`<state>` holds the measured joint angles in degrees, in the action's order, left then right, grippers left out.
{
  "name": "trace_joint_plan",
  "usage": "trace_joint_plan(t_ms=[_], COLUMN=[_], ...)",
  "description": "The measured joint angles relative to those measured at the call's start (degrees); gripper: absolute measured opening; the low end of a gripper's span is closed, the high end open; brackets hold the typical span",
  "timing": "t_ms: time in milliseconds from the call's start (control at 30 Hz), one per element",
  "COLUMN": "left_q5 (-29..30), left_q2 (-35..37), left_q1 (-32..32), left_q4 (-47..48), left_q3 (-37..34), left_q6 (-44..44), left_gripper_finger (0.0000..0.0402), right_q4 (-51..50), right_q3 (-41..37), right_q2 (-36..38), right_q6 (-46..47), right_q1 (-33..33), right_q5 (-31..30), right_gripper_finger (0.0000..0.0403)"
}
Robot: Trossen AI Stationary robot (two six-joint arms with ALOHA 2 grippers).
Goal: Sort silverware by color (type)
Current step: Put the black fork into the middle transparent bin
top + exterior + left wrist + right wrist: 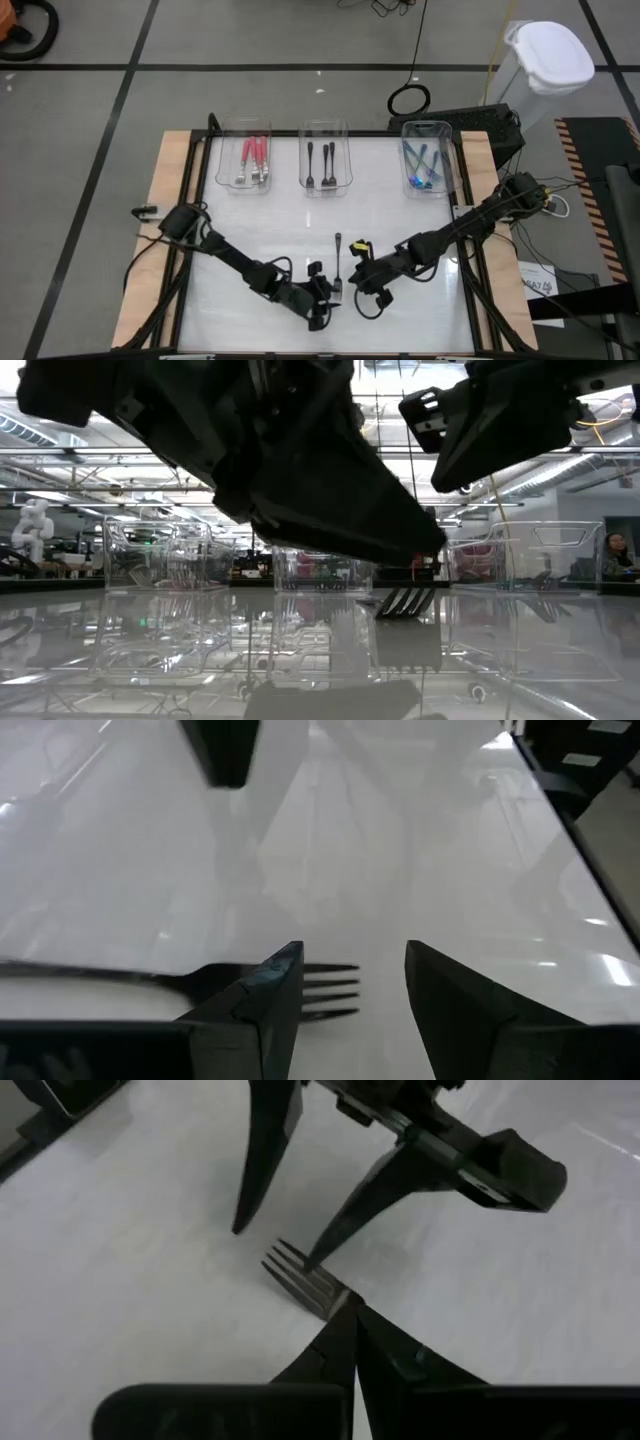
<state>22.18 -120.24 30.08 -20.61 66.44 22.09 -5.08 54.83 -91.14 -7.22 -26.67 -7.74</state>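
Two dark arms reach over the white table [250, 215] from its left and right sides and meet near the middle of the front edge. Three clear trays [325, 160] stand in a row along the far edge: the left one holds red-handled forks [254, 158], the middle one black-handled forks [320, 165], the right one blue-handled forks [422, 165]. One more fork [338, 262], with a dark handle, lies flat on the table between the two grippers, handle toward the trays.

The left gripper [322, 296] stands at the tine end of this fork with its fingers [262, 1005] set partly apart; one fingertip is held above the tines [330, 990], not touching them. The right gripper [366, 272] hovers well above the table, beside the fork, fingers [352, 1342] pressed together with nothing between them, tips well above the fork.
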Motion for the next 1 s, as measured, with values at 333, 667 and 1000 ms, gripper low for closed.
trace_joint_plan(t_ms=[333,667,1000], left_q5=[-2.5,-2.6,-3.7], left_q2=[-0.6,-0.6,-0.6], left_q1=[-1.0,-1.5,-1.5], left_q4=[0.0,-0.5,0.5], left_q3=[0.1,0.0,0.0], left_q6=[0.5,1.5,1.5], left_gripper_finger=[0.0175,0.0064,0.0008], right_q4=[-0.7,-0.7,-0.8], right_q3=[0.0,0.0,0.0], right_q2=[0.0,0.0,0.0], right_q6=[-0.8,-1.0,-1.0], right_q1=[0.2,0.2,0.2], right_q5=[0.2,0.2,0.3], right_gripper_finger=[0.0004,0.0004,0.0004])
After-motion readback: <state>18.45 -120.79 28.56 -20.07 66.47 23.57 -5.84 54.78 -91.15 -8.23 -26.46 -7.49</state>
